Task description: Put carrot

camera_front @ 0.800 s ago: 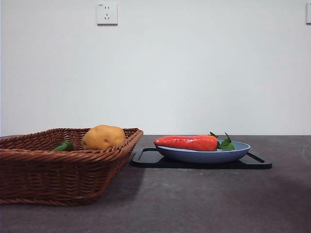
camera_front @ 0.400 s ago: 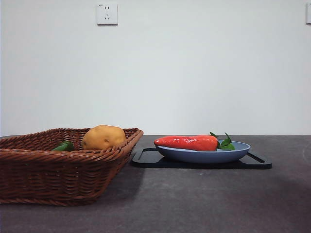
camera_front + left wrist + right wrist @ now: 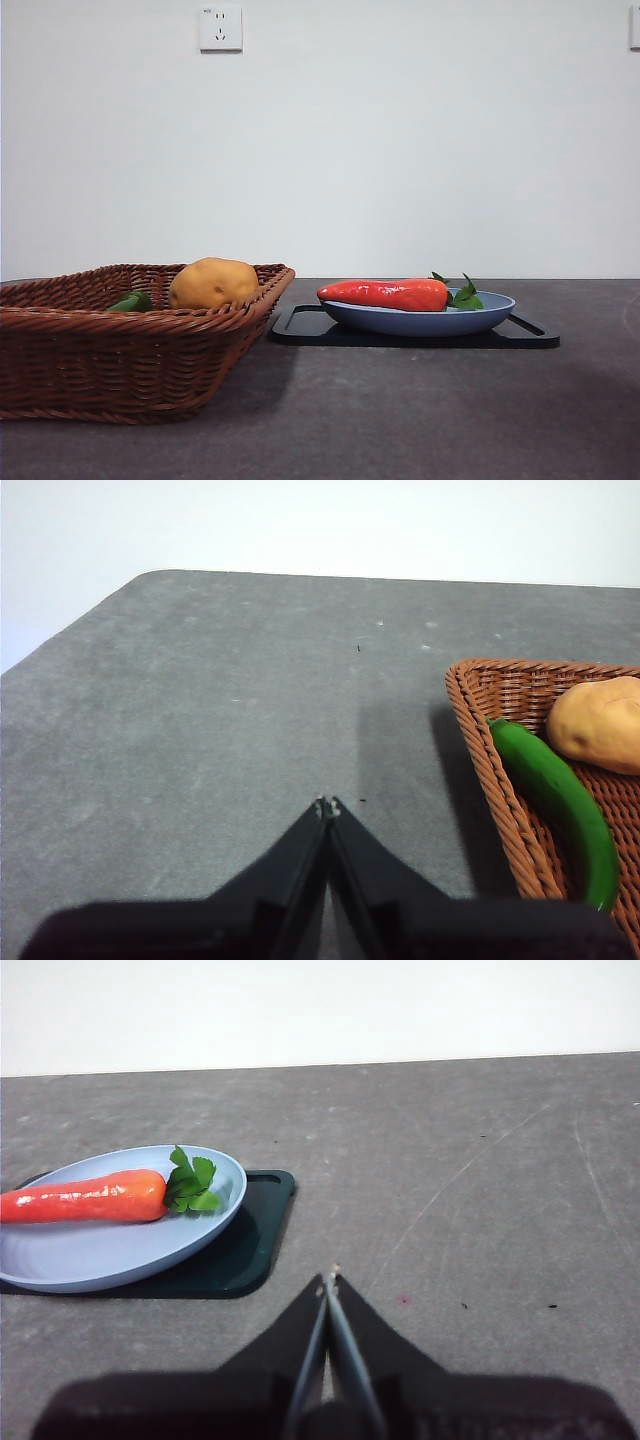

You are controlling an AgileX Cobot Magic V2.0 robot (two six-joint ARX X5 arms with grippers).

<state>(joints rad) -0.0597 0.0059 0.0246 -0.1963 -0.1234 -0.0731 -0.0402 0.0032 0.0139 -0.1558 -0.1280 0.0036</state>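
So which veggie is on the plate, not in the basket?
The carrot. It lies alone on the blue plate, while the potato and green one sit in the basket.

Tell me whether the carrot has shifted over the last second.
No. In the front view the carrot lies in the same spot on the blue plate, its tip at the same place against the wicker basket.

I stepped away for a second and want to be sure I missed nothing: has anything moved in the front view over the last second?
Nothing visibly changed. The carrot lies on the blue plate on the black tray, as before; the potato and green vegetable stay in the basket. Neither arm has entered the front view; the left gripper and right gripper are shut and empty.
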